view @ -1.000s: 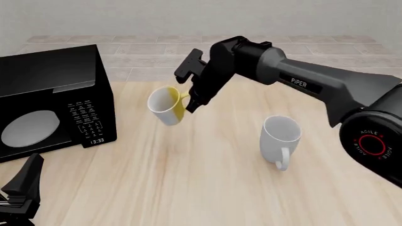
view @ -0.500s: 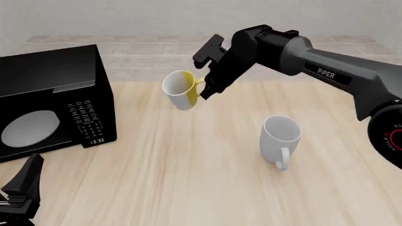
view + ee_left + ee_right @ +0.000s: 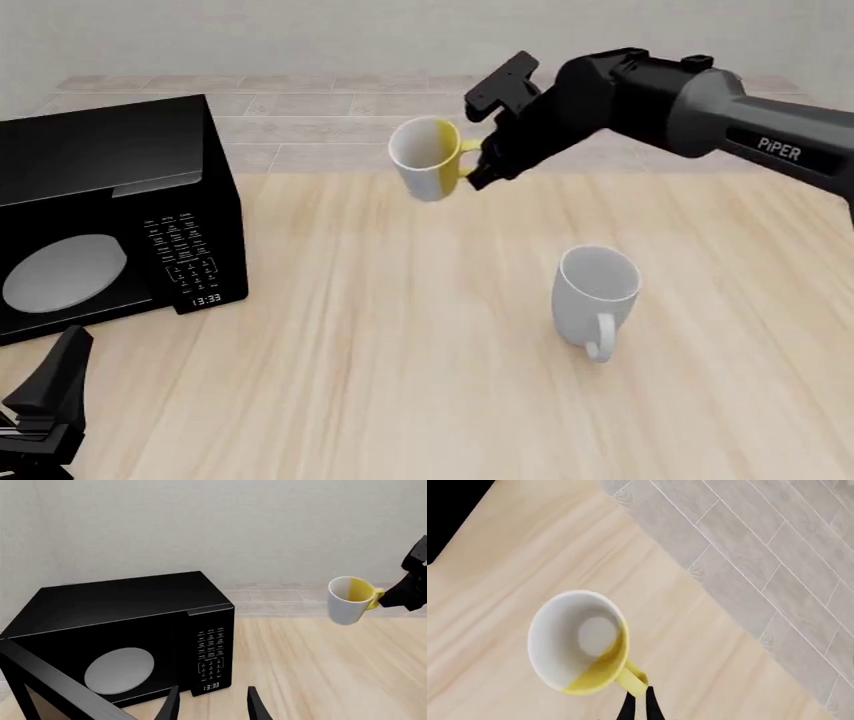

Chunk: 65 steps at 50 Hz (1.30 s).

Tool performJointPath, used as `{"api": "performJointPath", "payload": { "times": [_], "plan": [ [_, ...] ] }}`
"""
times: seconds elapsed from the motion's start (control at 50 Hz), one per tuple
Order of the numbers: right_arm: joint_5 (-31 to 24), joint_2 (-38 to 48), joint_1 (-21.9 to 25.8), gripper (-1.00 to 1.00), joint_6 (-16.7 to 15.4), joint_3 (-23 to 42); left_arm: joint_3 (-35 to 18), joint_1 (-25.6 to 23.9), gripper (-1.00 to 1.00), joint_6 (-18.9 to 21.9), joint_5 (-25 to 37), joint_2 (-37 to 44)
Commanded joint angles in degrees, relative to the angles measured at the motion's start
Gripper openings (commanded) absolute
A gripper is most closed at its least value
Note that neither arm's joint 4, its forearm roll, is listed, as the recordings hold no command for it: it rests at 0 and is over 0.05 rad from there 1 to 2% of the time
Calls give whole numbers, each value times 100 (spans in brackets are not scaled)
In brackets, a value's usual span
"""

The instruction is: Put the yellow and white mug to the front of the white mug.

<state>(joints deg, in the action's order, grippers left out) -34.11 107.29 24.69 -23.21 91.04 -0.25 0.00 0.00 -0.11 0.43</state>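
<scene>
**Mug in the air, held by the handle only**

Microwave (image 3: pixel 114 215), left of frame: clear of your path; not the worry.

White mug (image 3: pixel 595 293), lower right of centre, upright on the table (image 3: pixel 400 360). Descend carelessly and you knock it.

Yellow and white mug (image 3: pixel 427 157), upper centre, lifted and tilted. Your right gripper (image 3: pixel 478 165) is pinching its yellow handle. A thin hold: a fast swing could twist or drop it.

Left gripper (image 3: pixel 212 707), lower left: fingers spread, idle.
</scene>
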Motion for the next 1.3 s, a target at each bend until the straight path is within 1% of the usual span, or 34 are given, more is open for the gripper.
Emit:
{"api": "performJointPath", "payload": {
  "times": [0.02,0.2,0.42,0.56,0.7,0.9,1.06,1.3],
  "plan": [
    [489,-277,-303,-100,190,-510,0,0,100,0,0,0],
    [791,-379,-473,-100,237,-827,0,0,100,0,0,0],
    [992,-481,-726,-100,293,-1142,0,0,100,0,0,0],
    [1249,-558,-860,-100,387,-1435,0,0,100,0,0,0],
    [1312,-558,-1060,-100,405,-1516,0,0,100,0,0,0],
    [1640,-662,-1190,-100,588,-1851,0,0,100,0,0,0],
    [1821,-653,-1401,-100,636,-2021,0,0,100,0,0,0],
    [2002,-499,-1589,-100,709,-2133,0,0,100,0,0,0]
  ]
}}
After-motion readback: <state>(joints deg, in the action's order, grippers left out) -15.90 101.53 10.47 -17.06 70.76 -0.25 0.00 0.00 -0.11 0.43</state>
